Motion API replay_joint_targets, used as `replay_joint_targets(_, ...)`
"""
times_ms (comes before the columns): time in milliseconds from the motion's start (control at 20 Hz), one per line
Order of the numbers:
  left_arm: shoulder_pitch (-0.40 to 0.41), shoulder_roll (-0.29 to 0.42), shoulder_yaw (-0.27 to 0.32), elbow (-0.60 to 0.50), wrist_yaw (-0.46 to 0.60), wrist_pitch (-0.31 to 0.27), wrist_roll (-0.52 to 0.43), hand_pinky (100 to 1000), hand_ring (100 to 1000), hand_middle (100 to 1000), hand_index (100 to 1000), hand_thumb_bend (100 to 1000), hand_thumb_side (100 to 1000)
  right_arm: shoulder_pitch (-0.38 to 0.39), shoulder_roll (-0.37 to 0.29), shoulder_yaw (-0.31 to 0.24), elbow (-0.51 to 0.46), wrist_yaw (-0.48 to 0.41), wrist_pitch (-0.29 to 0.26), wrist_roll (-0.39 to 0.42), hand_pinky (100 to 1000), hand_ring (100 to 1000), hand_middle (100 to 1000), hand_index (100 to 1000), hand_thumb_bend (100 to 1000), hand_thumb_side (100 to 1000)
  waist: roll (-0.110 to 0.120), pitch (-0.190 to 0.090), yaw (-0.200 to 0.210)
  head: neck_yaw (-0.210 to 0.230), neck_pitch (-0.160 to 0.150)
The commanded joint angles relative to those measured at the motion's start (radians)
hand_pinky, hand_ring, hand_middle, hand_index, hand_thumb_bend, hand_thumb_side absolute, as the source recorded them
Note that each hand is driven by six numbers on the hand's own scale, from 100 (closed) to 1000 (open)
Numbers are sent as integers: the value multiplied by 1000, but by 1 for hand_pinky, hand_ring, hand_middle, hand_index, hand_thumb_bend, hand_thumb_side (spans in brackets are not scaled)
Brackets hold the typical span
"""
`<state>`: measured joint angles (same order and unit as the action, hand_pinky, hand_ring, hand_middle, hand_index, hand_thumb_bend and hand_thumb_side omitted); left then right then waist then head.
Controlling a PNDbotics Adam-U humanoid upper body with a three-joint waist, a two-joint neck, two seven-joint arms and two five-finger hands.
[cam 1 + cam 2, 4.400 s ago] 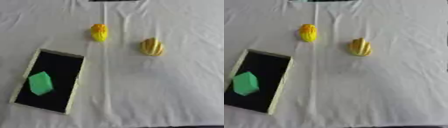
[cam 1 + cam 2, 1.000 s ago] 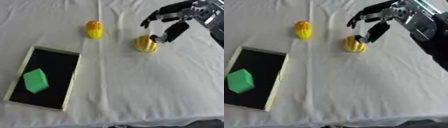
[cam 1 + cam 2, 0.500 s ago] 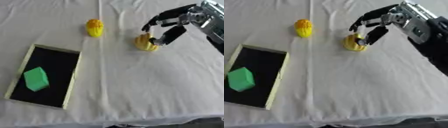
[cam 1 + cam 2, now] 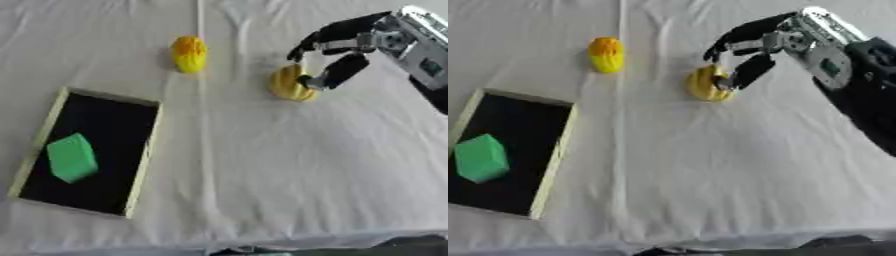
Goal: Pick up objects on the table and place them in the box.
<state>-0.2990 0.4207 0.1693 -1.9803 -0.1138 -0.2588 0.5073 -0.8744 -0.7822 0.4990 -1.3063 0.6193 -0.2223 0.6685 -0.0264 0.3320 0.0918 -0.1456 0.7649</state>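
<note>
yellow ribbed object [image 4: 289, 84] sits upper centre-right on the white cloth [image 4: 262, 165], right hand [image 4: 750, 47] arched over it, thumb touching its right side, fingers spread above, not closed around it. yellow-orange object [image 4: 189, 53] lies upper centre-left; box [image 4: 144, 160] at left holds a green block [image 4: 71, 157]

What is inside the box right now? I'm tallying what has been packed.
One green block lies on the black floor of the box, toward its near left. Nothing else shows inside; the rest of the floor is bare.
</note>
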Motion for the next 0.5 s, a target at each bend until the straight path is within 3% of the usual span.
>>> replay_joint_targets(50,-11,9,2,-20,4,0,-5,816,740,700,835,100,393,-14,-12,-16,8,11,-13,5,1000,982,837,964,118,779,3,-16,2,-4,5)
replay_joint_targets(350,-15,5,2,-20,7,0,-6,815,740,700,835,100,399,-19,0,-28,36,29,-23,13,998,968,810,945,153,774,1,-11,6,-6,5)
replay_joint_targets(450,-14,2,2,-20,8,1,-7,815,739,699,835,100,401,-19,6,-31,50,44,-20,3,987,958,781,926,158,759,2,-9,7,-8,5)
replay_joint_targets(500,-13,1,3,-20,9,1,-7,815,738,699,835,100,404,-20,9,-34,56,51,-17,-8,963,931,709,882,127,698,2,-9,8,-9,5)
